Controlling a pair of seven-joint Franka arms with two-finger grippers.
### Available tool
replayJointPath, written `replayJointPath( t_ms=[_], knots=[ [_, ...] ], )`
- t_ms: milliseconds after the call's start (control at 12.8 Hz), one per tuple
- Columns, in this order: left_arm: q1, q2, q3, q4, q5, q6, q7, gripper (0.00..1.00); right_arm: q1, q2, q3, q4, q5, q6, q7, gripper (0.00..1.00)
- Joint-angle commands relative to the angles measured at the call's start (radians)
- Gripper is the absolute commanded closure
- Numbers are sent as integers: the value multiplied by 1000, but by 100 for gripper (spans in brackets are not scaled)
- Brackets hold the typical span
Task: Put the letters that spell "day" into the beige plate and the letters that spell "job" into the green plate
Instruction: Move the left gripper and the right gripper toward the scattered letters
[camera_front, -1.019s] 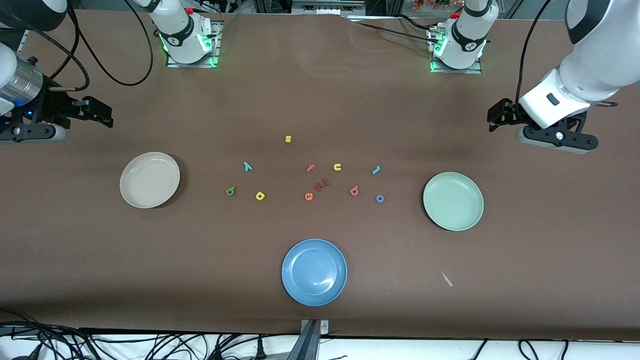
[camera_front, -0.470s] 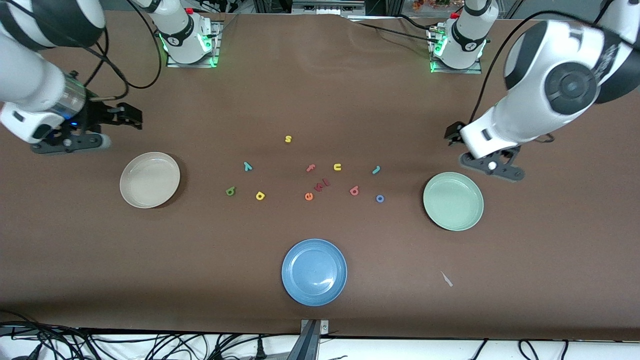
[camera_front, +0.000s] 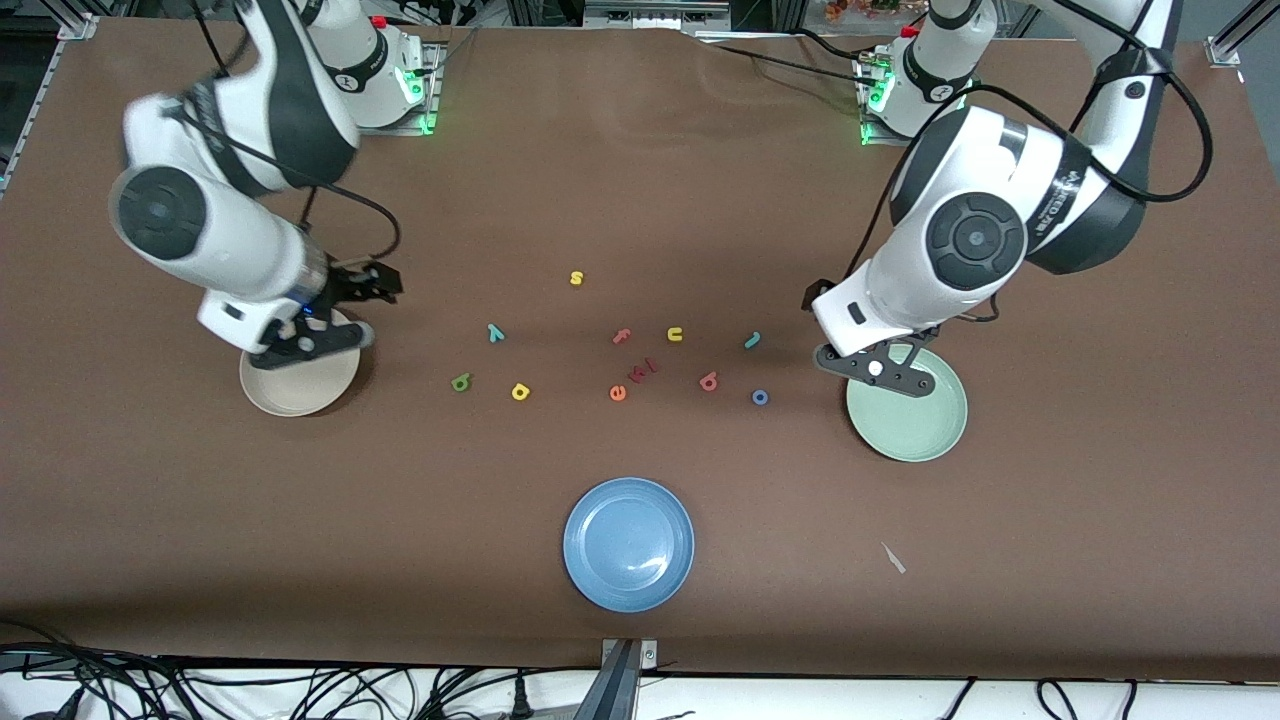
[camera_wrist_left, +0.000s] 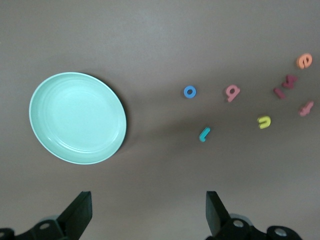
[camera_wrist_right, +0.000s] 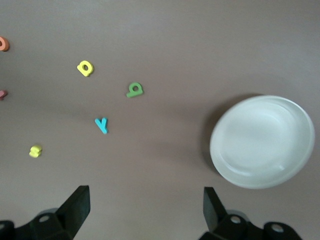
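teal j (camera_front: 752, 340), hook toward the green plate (camera_front: 925, 435)

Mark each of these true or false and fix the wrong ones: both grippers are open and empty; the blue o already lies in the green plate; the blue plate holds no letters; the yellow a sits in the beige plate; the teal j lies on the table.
1. Both grippers are open and empty. True: the left gripper and the right gripper hold nothing.
2. The blue o already lies in the green plate. False: it lies on the table beside that plate.
3. The blue plate holds no letters. True.
4. The yellow a sits in the beige plate. False: it lies on the table, beside the dark green d.
5. The teal j lies on the table. True.
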Motion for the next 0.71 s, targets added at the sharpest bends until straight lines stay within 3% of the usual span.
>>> replayJointPath(
  t_ms=[0, 235, 627],
  knots=[
    [-20, 66, 11, 37, -9, 96, -87, 0, 54, 0, -3, -163, 12, 232, 108, 0],
    [-43, 120, 11, 20, -9, 170, -111, 0, 120, 18, -2, -286, 12, 419, 217, 0],
    [-109, 242, 9, 3, -12, 247, -261, 0, 147, 102, 32, -416, 6, 726, 208, 0]
  ],
)
